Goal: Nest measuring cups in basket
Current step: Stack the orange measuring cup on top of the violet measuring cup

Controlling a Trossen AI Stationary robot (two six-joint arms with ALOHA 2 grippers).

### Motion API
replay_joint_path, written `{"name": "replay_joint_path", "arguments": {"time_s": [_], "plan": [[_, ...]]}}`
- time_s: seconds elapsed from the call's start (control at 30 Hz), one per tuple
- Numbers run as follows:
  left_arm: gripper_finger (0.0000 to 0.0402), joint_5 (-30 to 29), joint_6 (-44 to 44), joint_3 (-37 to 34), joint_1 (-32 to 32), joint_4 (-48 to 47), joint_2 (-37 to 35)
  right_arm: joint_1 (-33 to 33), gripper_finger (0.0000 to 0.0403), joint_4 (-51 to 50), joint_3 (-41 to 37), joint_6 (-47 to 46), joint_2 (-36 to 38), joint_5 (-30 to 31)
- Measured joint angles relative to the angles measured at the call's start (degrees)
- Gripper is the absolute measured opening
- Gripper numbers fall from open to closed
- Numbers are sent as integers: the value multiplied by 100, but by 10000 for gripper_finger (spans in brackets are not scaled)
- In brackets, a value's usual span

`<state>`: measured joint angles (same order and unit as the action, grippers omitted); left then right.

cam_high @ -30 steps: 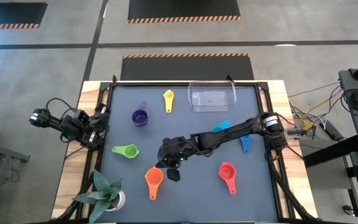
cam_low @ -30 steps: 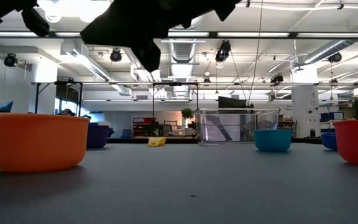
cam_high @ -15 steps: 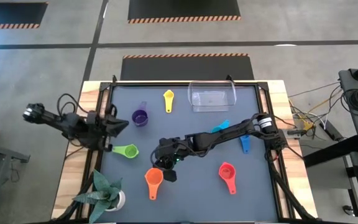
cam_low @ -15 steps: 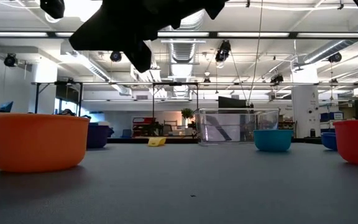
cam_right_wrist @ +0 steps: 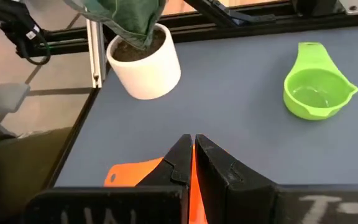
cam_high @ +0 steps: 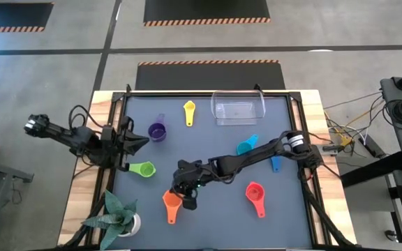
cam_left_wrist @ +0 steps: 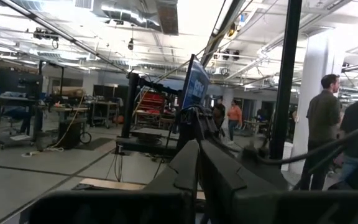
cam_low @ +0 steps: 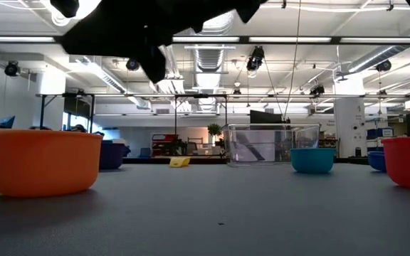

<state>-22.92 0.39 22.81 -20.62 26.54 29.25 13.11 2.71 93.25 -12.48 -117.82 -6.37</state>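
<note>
Seven measuring cups lie apart on the grey mat: purple [cam_high: 157,130], yellow [cam_high: 190,111], green [cam_high: 142,169], orange [cam_high: 172,202], red [cam_high: 255,194], cyan [cam_high: 246,145] and blue [cam_high: 276,162]. The clear basket [cam_high: 239,108] stands at the far edge with nothing in it. My right gripper [cam_high: 185,201] is shut and hangs just over the orange cup [cam_right_wrist: 135,173]; the low view shows it well above the cup's rim [cam_low: 45,135]. My left gripper [cam_high: 142,141] is shut at the table's left edge, pointing right and slightly upward, between the purple and green cups.
A white pot with a green plant [cam_high: 121,217] stands at the near left corner, close to the orange cup. A black frame rail [cam_high: 117,174] runs along the mat's edges. People stand in the room beyond the table [cam_left_wrist: 322,124].
My right gripper has moved toward the table's near left, from beside the orange cup to over it, staying shut. My left arm has unfolded; its gripper has tipped upward and reached out toward the table's right, then held still.
</note>
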Motion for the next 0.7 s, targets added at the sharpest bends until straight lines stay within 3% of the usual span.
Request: {"name": "replay_joint_path", "arguments": {"time_s": [0.27,0.43,0.7], "plan": [[0,0,-7,0,0,-4,3,2,9,-109,263,-160,-518,-307],[0,2,-7,0,0,-5,3,9,9,-1356,564,-97,-610,-407],[0,1,-8,0,0,-5,3,13,9,-1704,588,-97,-579,-66]]}}
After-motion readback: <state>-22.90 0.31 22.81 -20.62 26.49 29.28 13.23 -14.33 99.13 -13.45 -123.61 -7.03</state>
